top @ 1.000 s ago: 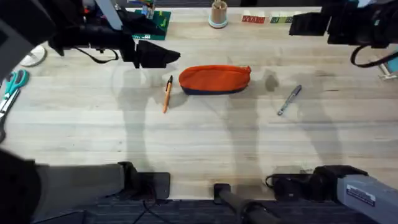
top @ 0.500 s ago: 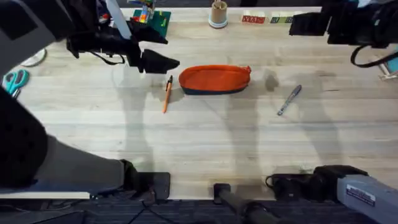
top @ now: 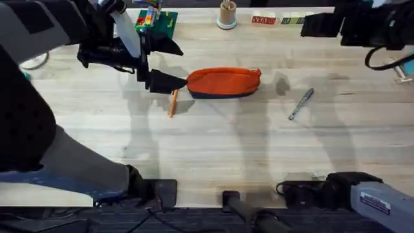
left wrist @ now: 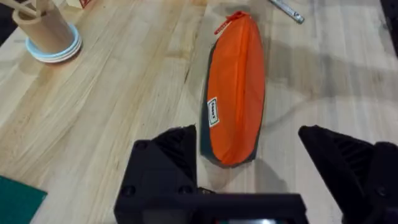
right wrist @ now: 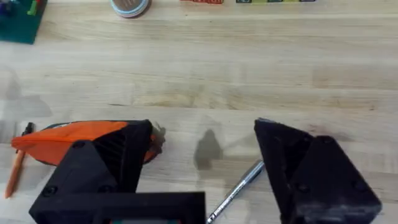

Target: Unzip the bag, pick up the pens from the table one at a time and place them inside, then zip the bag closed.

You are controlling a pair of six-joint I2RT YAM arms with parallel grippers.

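The orange bag (top: 223, 83) lies zipped shut in the middle of the table (top: 213, 149). My left gripper (top: 165, 80) is open at the bag's left end. In the left wrist view the bag (left wrist: 236, 93) lies lengthwise, its near end between my left gripper's (left wrist: 255, 155) black fingers. The orange pen (top: 173, 103) lies just left of the bag, its upper end hidden under that gripper. The silver-grey pen (top: 301, 103) lies to the right of the bag. My right gripper (top: 314, 24) hangs open high over the far right; its view takes in the bag (right wrist: 68, 140), the silver-grey pen (right wrist: 239, 186) and the orange pen (right wrist: 15, 165).
A wooden cup (top: 227, 14) with sticks stands at the back centre. A green board (top: 158, 21) with toy blocks is at the back left, and a row of small coloured blocks (top: 278, 20) lies at the back right. The table's front half is bare wood.
My left arm has come down at the bag's left end, covering the orange pen's top. The right arm, bag and pens have not moved.
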